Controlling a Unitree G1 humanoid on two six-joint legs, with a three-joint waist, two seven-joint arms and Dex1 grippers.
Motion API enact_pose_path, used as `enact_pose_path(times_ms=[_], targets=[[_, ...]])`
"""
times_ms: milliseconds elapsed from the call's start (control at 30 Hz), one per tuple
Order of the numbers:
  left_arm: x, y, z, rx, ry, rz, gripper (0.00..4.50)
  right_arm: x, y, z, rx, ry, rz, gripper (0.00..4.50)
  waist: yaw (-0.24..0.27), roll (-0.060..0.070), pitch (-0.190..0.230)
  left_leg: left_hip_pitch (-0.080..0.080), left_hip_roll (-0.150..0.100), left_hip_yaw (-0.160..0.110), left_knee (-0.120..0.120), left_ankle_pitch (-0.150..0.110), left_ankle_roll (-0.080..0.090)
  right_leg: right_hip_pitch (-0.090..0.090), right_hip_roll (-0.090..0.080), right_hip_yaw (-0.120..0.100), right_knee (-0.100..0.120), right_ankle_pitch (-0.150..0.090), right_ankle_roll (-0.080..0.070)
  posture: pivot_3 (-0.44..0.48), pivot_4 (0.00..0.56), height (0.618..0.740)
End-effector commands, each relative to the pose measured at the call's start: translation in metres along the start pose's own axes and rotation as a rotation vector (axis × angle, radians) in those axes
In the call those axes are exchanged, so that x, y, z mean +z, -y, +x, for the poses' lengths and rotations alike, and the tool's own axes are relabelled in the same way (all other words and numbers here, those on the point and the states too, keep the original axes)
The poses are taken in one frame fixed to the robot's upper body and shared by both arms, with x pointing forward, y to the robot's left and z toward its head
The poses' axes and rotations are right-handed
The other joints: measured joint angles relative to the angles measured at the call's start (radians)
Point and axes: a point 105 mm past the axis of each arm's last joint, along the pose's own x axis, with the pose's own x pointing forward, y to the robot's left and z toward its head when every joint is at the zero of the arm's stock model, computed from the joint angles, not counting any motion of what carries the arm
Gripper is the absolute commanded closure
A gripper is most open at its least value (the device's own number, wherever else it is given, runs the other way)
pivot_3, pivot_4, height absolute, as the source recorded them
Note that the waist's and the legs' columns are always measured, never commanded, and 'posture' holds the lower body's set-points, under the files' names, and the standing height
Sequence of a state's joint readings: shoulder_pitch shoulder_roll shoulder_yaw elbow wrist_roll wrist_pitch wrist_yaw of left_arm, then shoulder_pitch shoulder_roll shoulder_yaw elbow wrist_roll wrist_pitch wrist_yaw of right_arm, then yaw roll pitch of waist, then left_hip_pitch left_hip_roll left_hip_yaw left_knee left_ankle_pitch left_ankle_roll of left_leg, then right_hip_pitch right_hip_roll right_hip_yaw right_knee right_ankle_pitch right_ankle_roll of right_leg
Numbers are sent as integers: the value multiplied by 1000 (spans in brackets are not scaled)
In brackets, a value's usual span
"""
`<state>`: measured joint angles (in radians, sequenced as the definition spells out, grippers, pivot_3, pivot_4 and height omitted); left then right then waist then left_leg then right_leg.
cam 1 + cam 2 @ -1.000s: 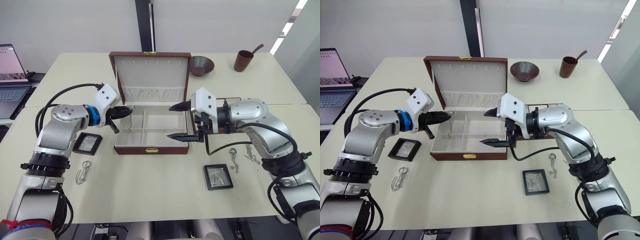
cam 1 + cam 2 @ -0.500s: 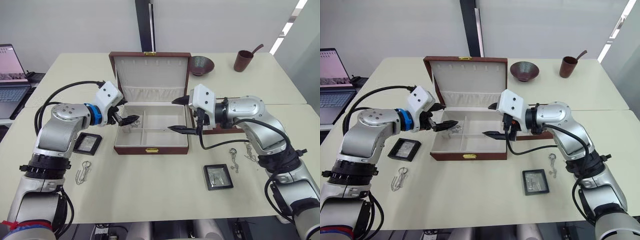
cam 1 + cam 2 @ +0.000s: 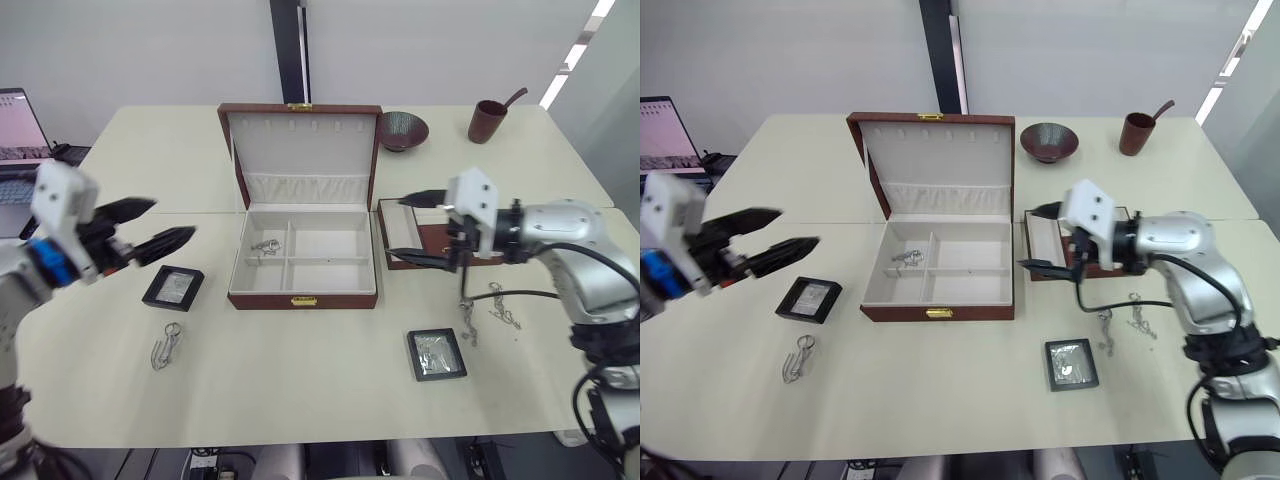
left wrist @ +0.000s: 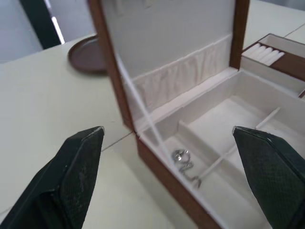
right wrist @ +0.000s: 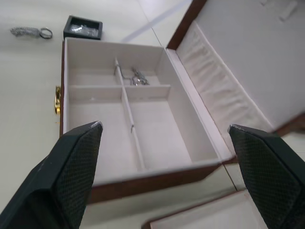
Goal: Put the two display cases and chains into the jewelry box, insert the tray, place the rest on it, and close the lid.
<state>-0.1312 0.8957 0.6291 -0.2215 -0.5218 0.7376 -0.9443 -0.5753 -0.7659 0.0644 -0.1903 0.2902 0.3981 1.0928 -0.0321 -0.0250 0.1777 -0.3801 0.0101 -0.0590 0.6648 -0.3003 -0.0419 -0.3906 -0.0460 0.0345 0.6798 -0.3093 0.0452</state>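
The large reddish-brown leather-look jewelry box [image 3: 303, 250] stands open on the table, its cream-lined lid [image 3: 301, 142] upright, between both arms. The left gripper [image 3: 150, 228] hovers wide apart and empty, with a small silvery chain [image 3: 266, 246] off to its right in the box's rear-left compartment and a black-framed square display case [image 3: 173, 287] just below it. The right gripper [image 3: 418, 228] is also spread, empty, above the shallow reddish-brown tray [image 3: 422, 242]; the second display case [image 3: 436, 353] lies nearer the table's front edge.

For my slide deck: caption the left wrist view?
Open left end effector faces the open jewelry box, a small chain in one compartment.
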Motion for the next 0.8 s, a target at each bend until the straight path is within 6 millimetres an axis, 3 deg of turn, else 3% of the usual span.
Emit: enact_pose_path(times_ms=[33,200,400,633,800], targets=[[-3,-24,-36,165,32,26,23,-5,8,-35,-67,-12,-21,0,2,0,0,0,0,0,0,0,0,1,-1,0,0,0,0,0,150,740],[-42,-42,-84,324,-14,-84,23,-42,9,-86,-175,-141,77,0,5,0,0,2,0,0,0,0,0,3,-4,0,1,0,1,0,150,740],[-101,-30,-129,357,-186,-221,23,-83,2,-135,-283,-274,208,0,2,-1,0,8,1,5,0,0,0,7,-4,3,1,1,1,0,150,740],[-123,-10,-140,342,-249,-272,23,-109,-10,-168,-323,-327,316,0,1,-1,0,18,1,7,-2,0,1,17,-3,4,0,1,1,0,150,740],[-128,1,-135,318,-259,-282,23,-112,-19,-169,-263,-362,281,0,1,-1,0,18,1,6,-2,-1,1,17,-3,4,-1,1,1,0,150,740]])
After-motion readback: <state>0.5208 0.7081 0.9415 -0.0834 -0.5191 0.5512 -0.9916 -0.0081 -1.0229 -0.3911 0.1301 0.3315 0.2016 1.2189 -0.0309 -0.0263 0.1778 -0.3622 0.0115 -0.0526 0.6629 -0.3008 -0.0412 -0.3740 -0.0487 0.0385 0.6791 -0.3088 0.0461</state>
